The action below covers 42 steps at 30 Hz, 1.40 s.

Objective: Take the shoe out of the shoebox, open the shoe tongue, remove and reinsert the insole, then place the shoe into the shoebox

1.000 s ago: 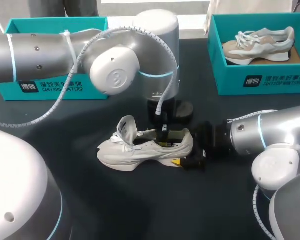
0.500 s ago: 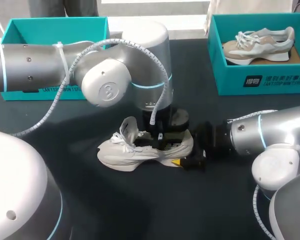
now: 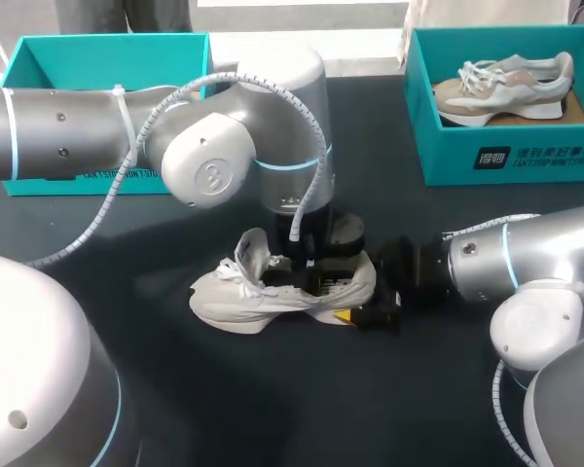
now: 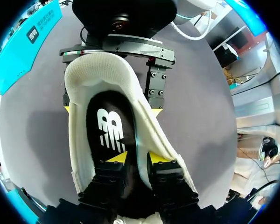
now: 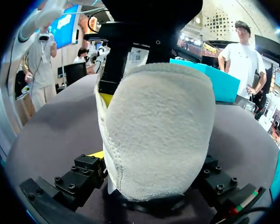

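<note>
A white shoe (image 3: 273,294) lies on its sole mid-table, its tongue (image 3: 245,248) pulled up. The black insole (image 4: 109,128) lies flat inside it. My left gripper (image 3: 311,277) comes straight down into the shoe's opening. In the left wrist view the left gripper (image 4: 138,158) has its yellow tips a little apart just above the insole, by the shoe's inner wall, gripping nothing. My right gripper (image 3: 360,290) holds the heel (image 5: 158,126) from both sides, one finger (image 5: 91,163) on each flank.
A teal shoebox (image 3: 107,44) stands at the back left, partly hidden by my left arm. Another teal box (image 3: 506,161) at the back right holds a beige shoe (image 3: 506,83). Dark tabletop (image 3: 273,399) lies in front of the shoe.
My left arm has swung left and come down, bringing its gripper deeper into the shoe's opening. The shoe and my right arm have stayed put.
</note>
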### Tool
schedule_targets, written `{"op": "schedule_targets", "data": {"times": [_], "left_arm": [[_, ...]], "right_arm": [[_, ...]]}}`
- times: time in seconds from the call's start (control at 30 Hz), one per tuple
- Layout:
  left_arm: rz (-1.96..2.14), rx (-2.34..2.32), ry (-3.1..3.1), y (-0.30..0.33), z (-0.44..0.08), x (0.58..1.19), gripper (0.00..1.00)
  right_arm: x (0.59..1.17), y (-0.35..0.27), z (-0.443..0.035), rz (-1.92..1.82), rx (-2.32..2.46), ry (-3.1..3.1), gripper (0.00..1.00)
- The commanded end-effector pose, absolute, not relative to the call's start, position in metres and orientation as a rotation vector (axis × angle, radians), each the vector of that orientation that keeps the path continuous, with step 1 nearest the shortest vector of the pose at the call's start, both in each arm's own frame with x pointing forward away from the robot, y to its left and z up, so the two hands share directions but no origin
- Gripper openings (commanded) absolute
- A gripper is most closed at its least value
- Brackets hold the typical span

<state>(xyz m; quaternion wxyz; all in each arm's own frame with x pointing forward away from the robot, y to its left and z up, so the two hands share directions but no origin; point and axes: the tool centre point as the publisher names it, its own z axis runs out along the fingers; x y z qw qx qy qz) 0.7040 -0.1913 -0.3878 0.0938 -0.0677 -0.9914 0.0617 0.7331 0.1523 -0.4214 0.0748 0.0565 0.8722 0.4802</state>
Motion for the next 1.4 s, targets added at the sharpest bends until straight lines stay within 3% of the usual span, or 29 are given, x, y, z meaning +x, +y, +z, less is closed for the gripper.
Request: {"op": "schedule_targets", "data": {"times": [0.03, 0.13, 0.53, 0.6, 0.67, 0.7, 1.4], "left_arm": [[0.188, -0.204, -2.941, -0.190, -0.387, 0.701, 0.38], [0.189, -0.203, -2.940, -0.189, -0.391, 0.702, 0.34], [0.233, -0.283, -3.034, -0.191, -0.414, 0.704, 0.33], [0.221, -0.280, -3.044, -0.192, -0.420, 0.706, 0.28], [0.202, -0.269, -3.057, -0.193, -0.425, 0.709, 0.13], [0.204, -0.268, -3.062, -0.193, -0.427, 0.711, 0.00], [0.262, -0.171, -2.962, -0.165, -0.365, 0.725, 0.00]], "right_arm": [[0.735, 0.154, -0.425, 1.435, 0.173, 2.617, 0.00], [0.735, 0.154, -0.425, 1.435, 0.173, 2.617, 0.00], [0.735, 0.154, -0.425, 1.435, 0.173, 2.617, 0.00], [0.735, 0.154, -0.425, 1.435, 0.173, 2.617, 0.00], [0.735, 0.154, -0.425, 1.435, 0.173, 2.617, 0.00], [0.735, 0.154, -0.425, 1.435, 0.173, 2.617, 0.00], [0.735, 0.154, -0.425, 1.435, 0.173, 2.617, 0.00]]}}
